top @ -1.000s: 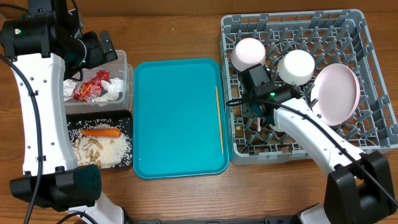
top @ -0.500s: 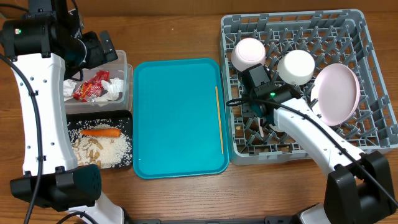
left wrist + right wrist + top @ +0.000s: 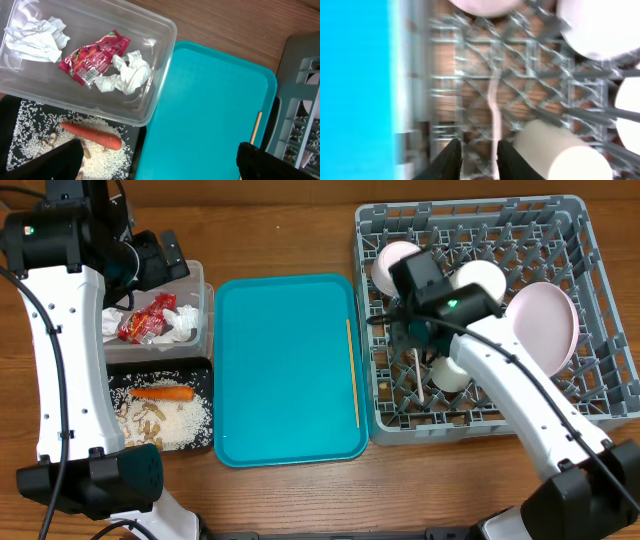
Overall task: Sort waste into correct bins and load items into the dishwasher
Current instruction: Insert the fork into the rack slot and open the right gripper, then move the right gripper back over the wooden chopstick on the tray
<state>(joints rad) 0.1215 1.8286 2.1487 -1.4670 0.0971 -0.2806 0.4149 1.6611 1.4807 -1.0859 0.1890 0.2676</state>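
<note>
The white fork (image 3: pixel 418 376) lies flat on the lattice floor of the grey dishwasher rack (image 3: pixel 600 395), beside a small white cup (image 3: pixel 450 372). My right gripper (image 3: pixel 409 340) hovers just above the fork's far end. Its fingers (image 3: pixel 453 161) stand slightly apart, open, with nothing between them. In the blurred right wrist view the fork (image 3: pixel 494 102) runs down past the right finger, next to the cup (image 3: pixel 560 150). Two white bowls (image 3: pixel 482 282) and the pale plate (image 3: pixel 545 330) stand in the rack. A wooden chopstick (image 3: pixel 352 370) lies on the teal tray (image 3: pixel 285 370). My left gripper (image 3: pixel 160 262) is wide open over the clear tub (image 3: pixel 205 300).
The clear tub (image 3: pixel 150 107) holds white napkins (image 3: pixel 125 75) and a red wrapper (image 3: pixel 95 57). The black tray (image 3: pixel 112 370) in front of it holds rice, beige bits and a carrot (image 3: pixel 92 136). The chopstick (image 3: pixel 256 127) sits at the teal tray's right edge, beside the rack wall.
My right gripper opened and drew back toward the far side of the rack, leaving the fork lying on the rack floor. The left arm has not moved.
</note>
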